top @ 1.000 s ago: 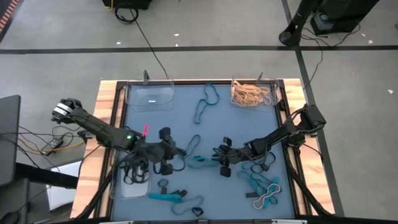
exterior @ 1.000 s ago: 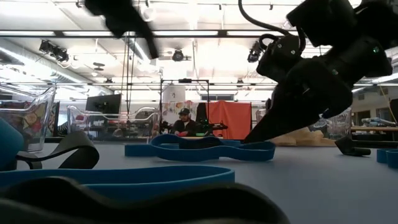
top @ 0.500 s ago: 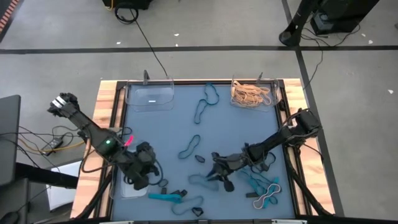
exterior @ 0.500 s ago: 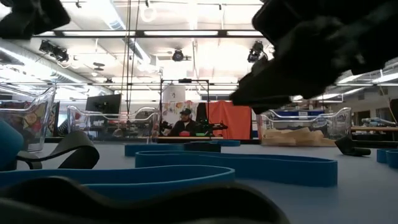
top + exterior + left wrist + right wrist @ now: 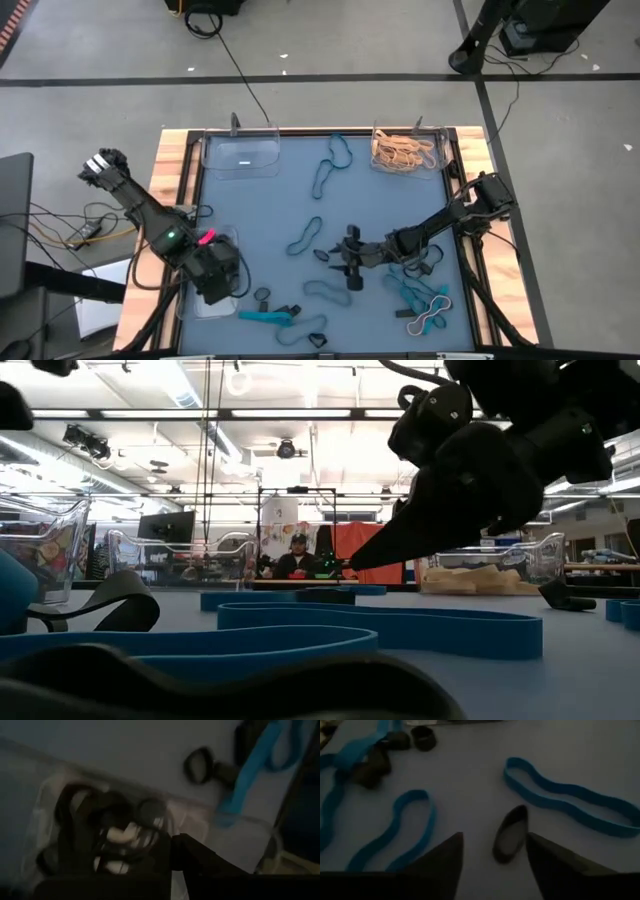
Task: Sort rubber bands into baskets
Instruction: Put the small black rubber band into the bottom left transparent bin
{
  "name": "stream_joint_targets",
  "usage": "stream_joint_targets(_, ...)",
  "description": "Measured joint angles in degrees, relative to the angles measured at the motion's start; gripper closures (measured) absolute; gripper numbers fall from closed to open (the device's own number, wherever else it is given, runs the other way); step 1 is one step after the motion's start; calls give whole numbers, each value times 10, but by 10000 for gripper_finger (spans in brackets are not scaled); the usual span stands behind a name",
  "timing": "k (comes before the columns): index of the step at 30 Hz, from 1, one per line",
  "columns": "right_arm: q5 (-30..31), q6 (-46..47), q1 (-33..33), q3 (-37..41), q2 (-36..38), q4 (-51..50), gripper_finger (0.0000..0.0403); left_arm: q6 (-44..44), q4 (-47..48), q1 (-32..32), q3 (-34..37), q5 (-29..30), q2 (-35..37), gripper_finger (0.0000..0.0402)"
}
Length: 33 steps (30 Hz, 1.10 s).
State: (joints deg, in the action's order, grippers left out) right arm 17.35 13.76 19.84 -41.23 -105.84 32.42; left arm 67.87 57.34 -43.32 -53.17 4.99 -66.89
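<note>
No text, label, brand, number or sign can be read in any of the views.

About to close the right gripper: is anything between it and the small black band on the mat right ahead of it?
Nothing visible. In the right wrist view the black band lies flat on the mat just beyond the open right gripper, with bare mat between. The nearest blue bands lie off to either side, apart from it.

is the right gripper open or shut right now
Open. In the right wrist view its two fingers stand well apart, with a small black band lying on the mat between them, not gripped. The right gripper is over mid-table.
</note>
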Motion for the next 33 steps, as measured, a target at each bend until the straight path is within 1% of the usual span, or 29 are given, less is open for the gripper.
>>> stream_joint_targets(4,15,1,0,0,0,3,117,36,56,-14,0,-10,0,360)
stream_joint_targets(6,16,9,-5,0,0,0,97,58,78,-20,0,-10,0,361)
stream_joint_targets(8,12,23,-9,0,0,-5,88,77,90,-23,0,-4,0,358)
stream_joint_targets(12,9,30,-11,0,0,-4,91,93,89,-26,2,-2,0,330)
stream_joint_targets(18,8,32,-11,0,0,-9,107,104,103,-26,2,-1,0,245)
stream_joint_targets(20,11,31,-12,0,0,-11,109,110,124,-26,2,-2,0,217)
stream_joint_targets(22,13,30,-15,0,0,-12,109,127,167,-26,2,-11,0,194)
stream_joint_targets(25,13,32,-21,0,0,-19,109,156,224,-26,2,-19,0,175)
stream_joint_targets(27,14,43,-27,0,0,-21,110,170,244,-25,2,-4,0,171)
stream_joint_targets(29,6,54,-35,-6,0,-40,112,173,244,-25,1,27,0,171)
stream_joint_targets(33,-26,52,-53,-48,0,-111,112,166,247,-25,-28,109,0,174)
